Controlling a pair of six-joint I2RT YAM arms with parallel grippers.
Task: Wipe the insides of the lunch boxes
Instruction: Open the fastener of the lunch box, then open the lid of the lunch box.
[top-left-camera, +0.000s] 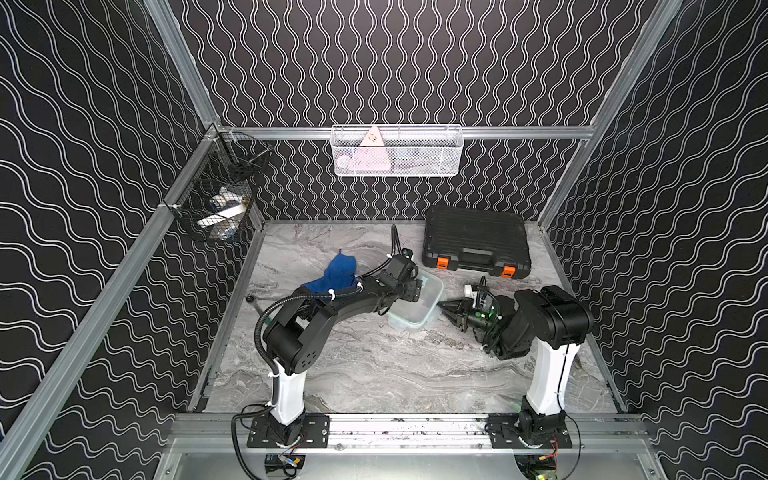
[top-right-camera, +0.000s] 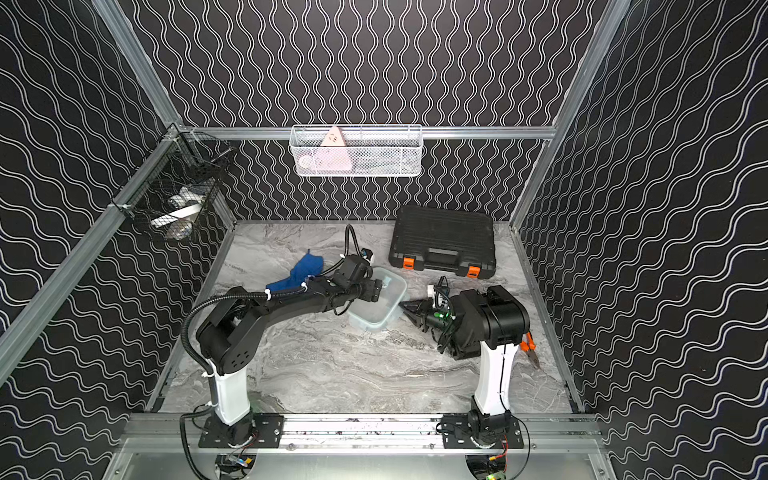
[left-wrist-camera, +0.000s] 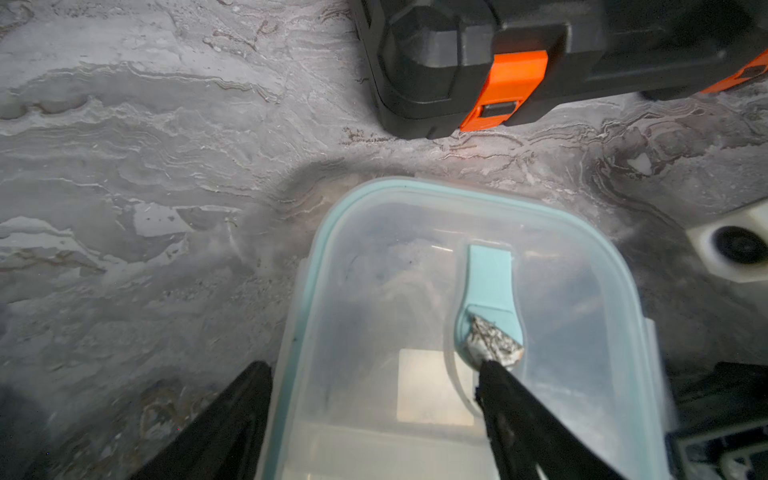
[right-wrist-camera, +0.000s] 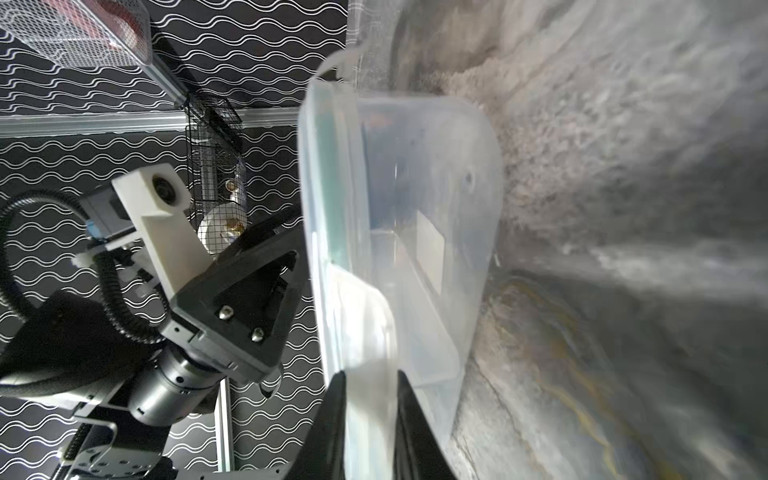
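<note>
A clear rounded-rectangular plastic lunch box (top-left-camera: 424, 306), pale-green-rimmed lid (left-wrist-camera: 415, 257) on, sits mid-way across the grey marble-patterned table (top-left-camera: 374, 365). The left gripper (left-wrist-camera: 372, 365) hovers over it, jaws spread wide. The right gripper (right-wrist-camera: 370, 376) pinches the box's right edge, jaws narrow. A crumpled blue cloth (top-left-camera: 338, 272) lies left; a black ribbed case (top-left-camera: 476, 237) sits at the back, right of centre.

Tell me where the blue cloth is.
In both top views the blue cloth lies on the left side of the table, just behind the left arm and left of the lunch box.
</note>
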